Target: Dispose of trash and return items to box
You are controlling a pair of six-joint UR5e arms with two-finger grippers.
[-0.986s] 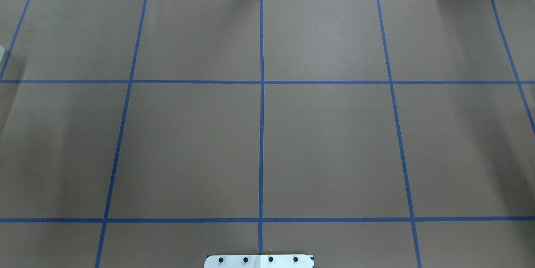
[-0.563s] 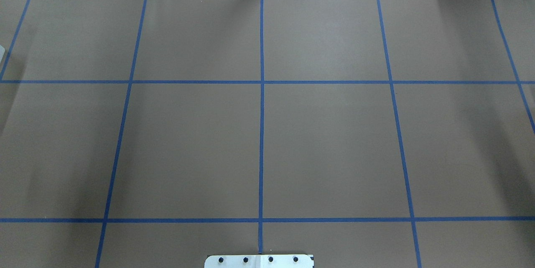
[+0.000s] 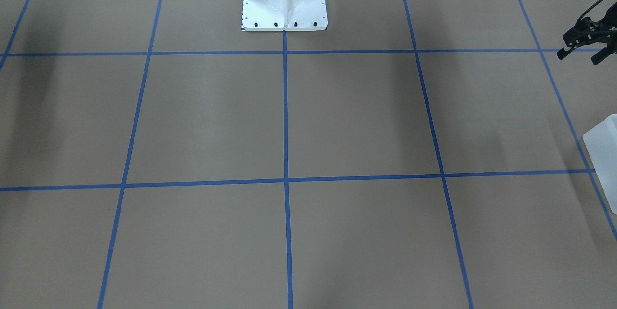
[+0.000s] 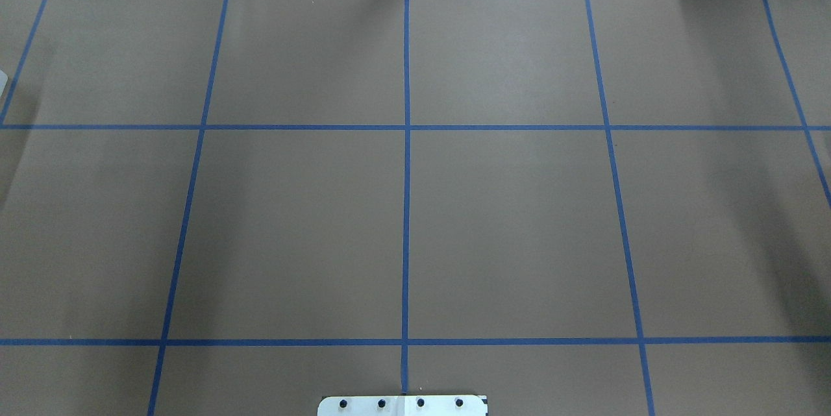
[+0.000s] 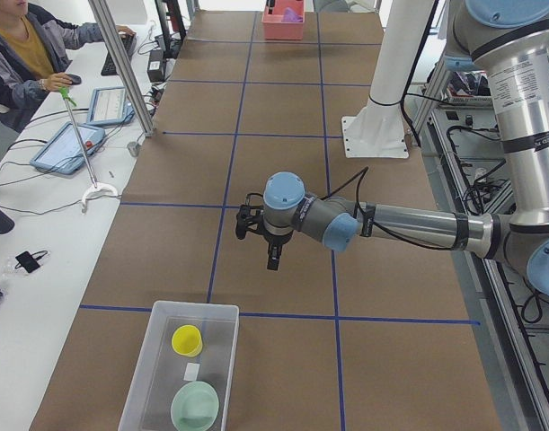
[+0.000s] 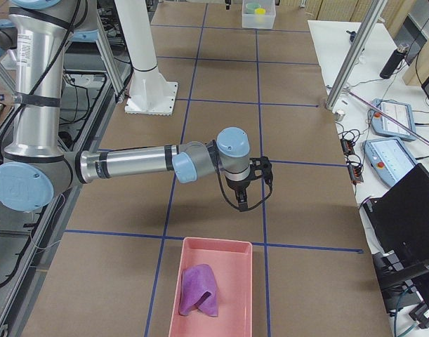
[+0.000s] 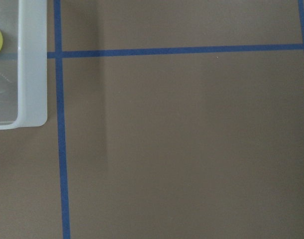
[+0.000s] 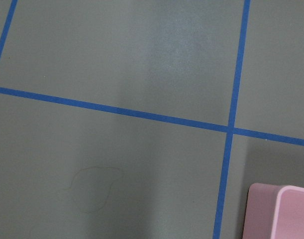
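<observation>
Jaws of our left gripper [image 3: 578, 57] stand apart, empty, above the counter [image 4: 292, 228]; our right gripper's [image 6: 253, 191] jaws are open and empty too. Yellow cup [image 5: 187, 340] and mint-green bowl [image 5: 195, 406] sit upright inside the translucent box [image 5: 195, 306].

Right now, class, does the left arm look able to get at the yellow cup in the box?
Probably yes. The box is open-topped, the yellow cup sits uncovered at the end nearest the left gripper, apart from the green bowl, with nothing standing between them.
</observation>
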